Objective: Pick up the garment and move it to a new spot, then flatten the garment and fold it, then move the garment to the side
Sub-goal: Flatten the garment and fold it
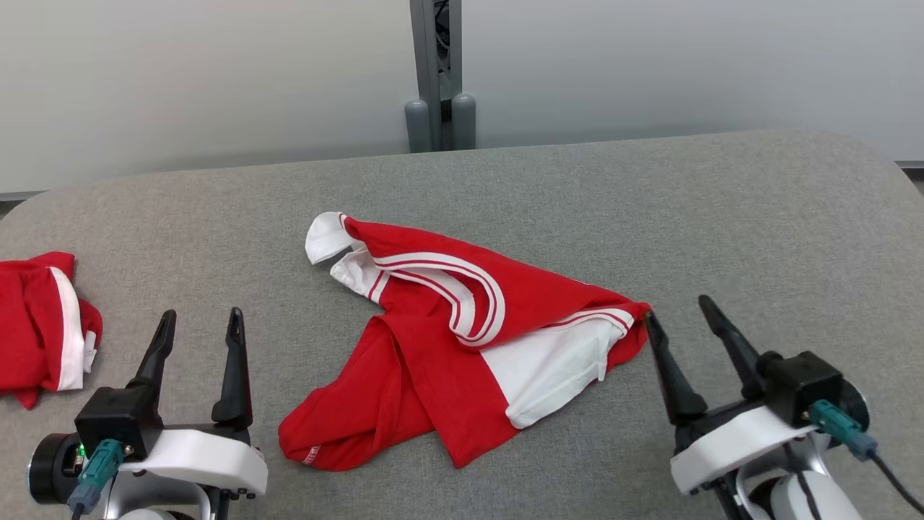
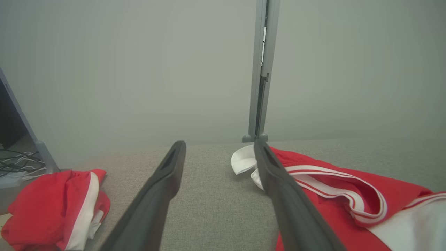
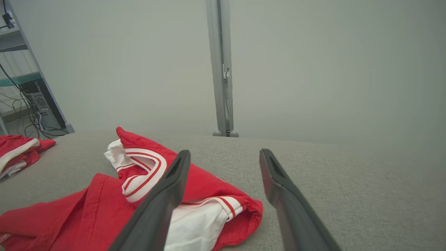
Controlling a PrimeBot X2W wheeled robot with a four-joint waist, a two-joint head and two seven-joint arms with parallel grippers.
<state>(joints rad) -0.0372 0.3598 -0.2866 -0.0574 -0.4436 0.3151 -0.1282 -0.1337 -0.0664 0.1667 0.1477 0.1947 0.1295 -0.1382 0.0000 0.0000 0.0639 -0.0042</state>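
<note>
Spread, empty fingers are shown on the left gripper [image 1: 202, 313] and right gripper [image 1: 676, 307], lower corners; stacked layers of the crumpled red-and-white fabric garment [image 1: 462, 339] might be pinched together, hindering flattening.

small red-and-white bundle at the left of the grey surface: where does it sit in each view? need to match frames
Head view: red bundle at the left edge, about mid-height.
Left wrist view: red bundle in the lower left corner.
Right wrist view: red bundle at the left edge, just below mid-height.
Shared landmark: the grey post, upright near top centre in all three.
</note>
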